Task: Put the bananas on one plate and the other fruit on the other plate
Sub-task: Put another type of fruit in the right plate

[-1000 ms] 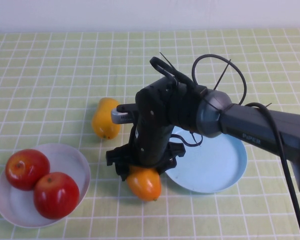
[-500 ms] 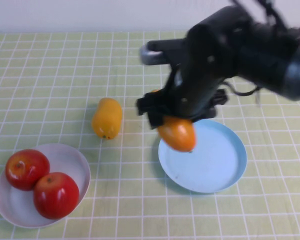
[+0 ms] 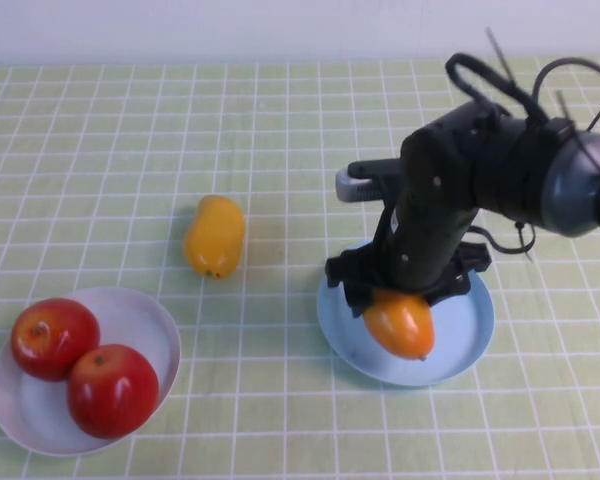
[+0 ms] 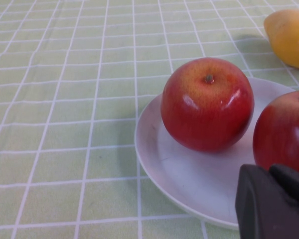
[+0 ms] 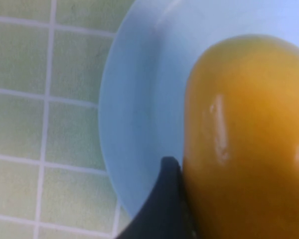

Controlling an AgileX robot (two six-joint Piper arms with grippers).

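My right gripper [image 3: 400, 303] is shut on one banana [image 3: 400, 325], a yellow-orange oblong fruit, and holds it low over the light blue plate [image 3: 470, 340]. The right wrist view shows that banana [image 5: 244, 139] close up against one dark finger [image 5: 165, 199], with the blue plate [image 5: 139, 114] beneath. The second banana [image 3: 215, 236] lies on the cloth left of centre. Two red apples [image 3: 53, 338] [image 3: 112, 390] sit on the white plate [image 3: 145, 315] at the front left. My left gripper [image 4: 276, 199] is shut beside that plate [image 4: 179, 174], near the apples [image 4: 207, 103] [image 4: 284, 132]; it is out of the high view.
A green checked cloth [image 3: 130, 130] covers the table. A white wall runs along the far edge. The right arm's cables [image 3: 500, 80] loop above its wrist. The loose banana also shows in the left wrist view [image 4: 289, 37], beyond the white plate.
My right gripper lifted the banana from the cloth left of the blue plate, carried it right, and lowered it onto or just over the blue plate. The apples and the other banana stayed put.
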